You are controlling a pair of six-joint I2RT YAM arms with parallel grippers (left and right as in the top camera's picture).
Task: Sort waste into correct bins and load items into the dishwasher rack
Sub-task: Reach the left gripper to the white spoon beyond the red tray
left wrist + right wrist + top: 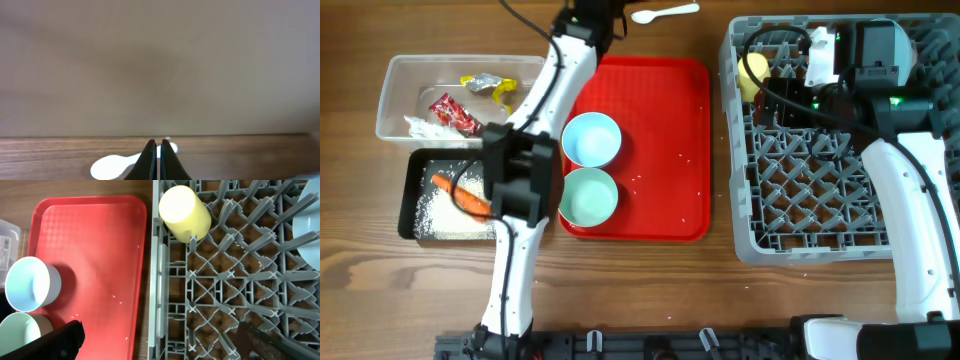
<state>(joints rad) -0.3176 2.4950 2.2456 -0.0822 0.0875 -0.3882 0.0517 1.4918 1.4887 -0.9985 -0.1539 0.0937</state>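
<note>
Wooden table (650, 270), waste looks sorted, dishes about half loaded.
Clear tub (395, 100): wrappers (453, 113) and tissue (420, 127); black tray (410, 200): carrot (460, 197), rice (440, 215). Yellow cup (184, 211) and blue plate (307, 230) sit in the rack (800, 220); two bowls (591, 138) wait on the red tray (660, 150). Left gripper (156, 150) looks pinched shut on nothing, the white spoon (670, 12) lying by the far edge; right gripper (157, 327) gapes empty over the rack.

I take this for a robotics lab bench staged as a kitchen clean-up. A grey dishwasher rack (790, 190) and a red tray (665, 130) sit loose on a bare wood-grain surface (650, 290). Behind them is only a plain beige wall (160, 60), though my left wrist view of it is blurry.
</note>
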